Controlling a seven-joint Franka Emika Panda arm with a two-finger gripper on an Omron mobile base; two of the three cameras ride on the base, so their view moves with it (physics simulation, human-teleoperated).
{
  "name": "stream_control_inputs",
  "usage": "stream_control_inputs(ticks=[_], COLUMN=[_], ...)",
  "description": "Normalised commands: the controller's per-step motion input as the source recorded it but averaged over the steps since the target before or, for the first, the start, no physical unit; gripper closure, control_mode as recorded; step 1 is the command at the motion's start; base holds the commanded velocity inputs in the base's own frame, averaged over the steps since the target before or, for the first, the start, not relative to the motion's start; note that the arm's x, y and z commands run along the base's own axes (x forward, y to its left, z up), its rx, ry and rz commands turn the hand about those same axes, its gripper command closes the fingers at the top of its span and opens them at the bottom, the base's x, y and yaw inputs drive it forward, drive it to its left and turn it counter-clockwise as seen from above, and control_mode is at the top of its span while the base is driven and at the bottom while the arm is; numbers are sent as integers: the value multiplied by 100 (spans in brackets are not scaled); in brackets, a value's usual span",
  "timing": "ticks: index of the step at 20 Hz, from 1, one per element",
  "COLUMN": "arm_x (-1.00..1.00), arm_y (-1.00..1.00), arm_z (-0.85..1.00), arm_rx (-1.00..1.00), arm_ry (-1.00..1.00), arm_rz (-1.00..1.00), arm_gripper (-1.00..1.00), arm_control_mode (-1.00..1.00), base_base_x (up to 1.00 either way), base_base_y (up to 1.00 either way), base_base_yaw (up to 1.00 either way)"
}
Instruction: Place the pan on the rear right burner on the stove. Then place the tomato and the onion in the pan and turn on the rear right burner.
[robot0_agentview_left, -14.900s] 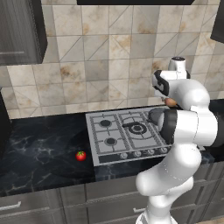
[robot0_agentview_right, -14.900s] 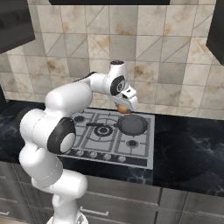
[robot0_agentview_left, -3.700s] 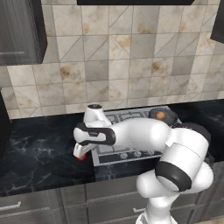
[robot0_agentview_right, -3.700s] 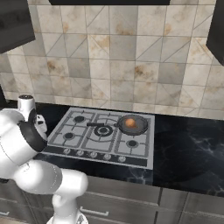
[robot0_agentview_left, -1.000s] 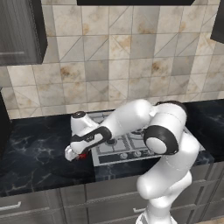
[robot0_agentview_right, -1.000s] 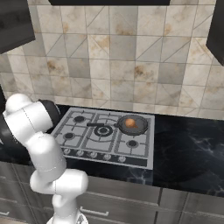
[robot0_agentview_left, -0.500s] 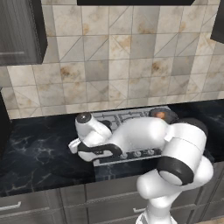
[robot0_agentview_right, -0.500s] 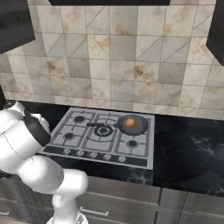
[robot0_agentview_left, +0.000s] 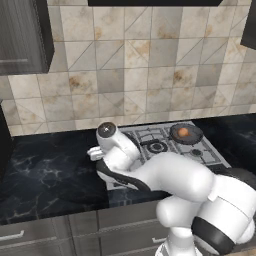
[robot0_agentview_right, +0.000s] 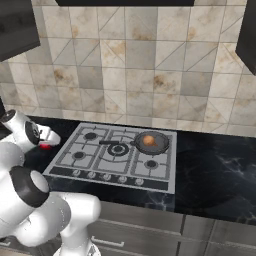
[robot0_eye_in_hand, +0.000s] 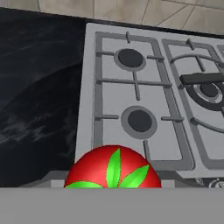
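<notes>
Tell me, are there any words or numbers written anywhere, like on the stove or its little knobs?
None can be read.
The stove: its silver top carries no words or brand mark.
The knobs: too small to tell whether they bear any marks.
The pan, the onion inside it and the tomato: no labels.
The wall tiles: only brown stains, no writing.

tomato (robot0_eye_in_hand: 113, 169): glossy red, green leaf star | onion (robot0_agentview_right: 148, 140): brown-orange | pan (robot0_agentview_right: 152, 142): dark grey, black handle | stove (robot0_agentview_right: 115, 156): silver-grey, grey grates | counter (robot0_agentview_right: 215, 172): black, white marbling | wall tiles (robot0_agentview_right: 150, 65): beige, brown mottling
</notes>
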Motion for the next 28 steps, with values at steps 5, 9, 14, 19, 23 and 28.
stream_control_inputs(ticks=[5,9,14,19,23,28], arm_x=[-26,-27,-10,0,0,0], arm_y=[-73,-77,-71,-66,-69,-68], arm_z=[53,41,30,28,27,28], arm_rx=[21,20,18,16,16,14], arm_ry=[-11,-9,-6,-4,-5,-7], arm_rz=[-18,-18,-18,-17,-18,-19], arm_gripper=[100,100,100,100,100,100], arm_control_mode=[-100,-100,-100,-100,-100,-100], base_base_x=[0,0,0,0,0,0], base_base_y=[0,0,0,0,0,0], base_base_yaw=[0,0,0,0,0,0])
